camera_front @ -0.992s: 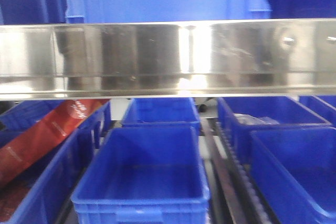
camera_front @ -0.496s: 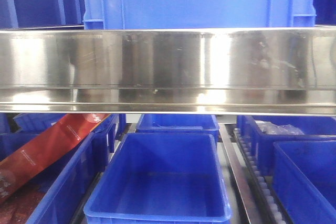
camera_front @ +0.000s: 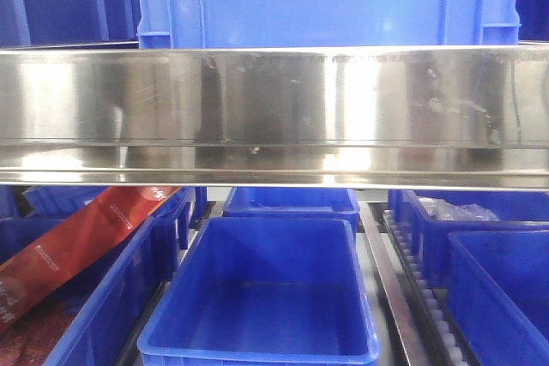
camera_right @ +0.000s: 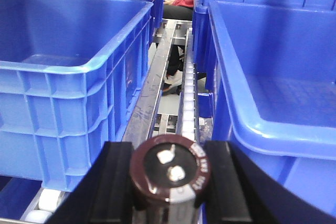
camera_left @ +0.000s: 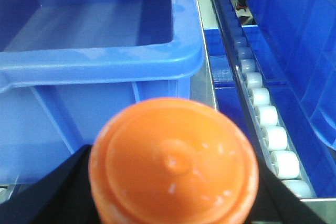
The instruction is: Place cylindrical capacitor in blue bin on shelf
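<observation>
Grip on the cylindrical capacitor (camera_right: 170,167) is snug: the right gripper (camera_right: 169,184) pinches it upright, silvery top showing, in line with the roller track (camera_right: 188,106) between two blue bins (camera_right: 68,82) on the shelf (camera_front: 274,109). The left gripper (camera_left: 173,187) clasps a round orange cap (camera_left: 173,156), just before a blue bin (camera_left: 105,56) rim

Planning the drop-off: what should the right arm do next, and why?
Probably lift and shift right: the right gripper holds the cylindrical capacitor facing the roller track between bins, beside the nearest blue bin, not over it.
</observation>
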`<action>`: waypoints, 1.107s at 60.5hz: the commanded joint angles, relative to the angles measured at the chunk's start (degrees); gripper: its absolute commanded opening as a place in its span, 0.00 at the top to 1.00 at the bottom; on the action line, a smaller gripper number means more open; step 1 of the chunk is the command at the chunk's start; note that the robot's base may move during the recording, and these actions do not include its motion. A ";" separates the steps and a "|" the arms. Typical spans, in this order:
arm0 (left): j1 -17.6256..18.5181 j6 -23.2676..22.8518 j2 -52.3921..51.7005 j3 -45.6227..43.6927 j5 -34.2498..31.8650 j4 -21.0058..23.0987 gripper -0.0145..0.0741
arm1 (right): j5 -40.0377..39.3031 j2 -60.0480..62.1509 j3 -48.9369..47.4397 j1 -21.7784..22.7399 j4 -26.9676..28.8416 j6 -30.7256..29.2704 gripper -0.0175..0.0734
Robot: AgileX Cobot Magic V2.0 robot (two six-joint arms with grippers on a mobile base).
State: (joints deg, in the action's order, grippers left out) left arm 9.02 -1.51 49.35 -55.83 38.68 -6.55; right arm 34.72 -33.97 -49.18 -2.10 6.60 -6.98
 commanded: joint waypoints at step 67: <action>0.79 0.87 1.15 -9.20 -0.46 2.19 0.96 | -2.10 0.34 -0.55 -0.11 -0.46 -0.20 0.91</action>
State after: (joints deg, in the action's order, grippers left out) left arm 9.02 -1.51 49.76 -61.15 38.80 -6.13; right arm 34.62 -33.97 -49.18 -2.10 6.60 -6.98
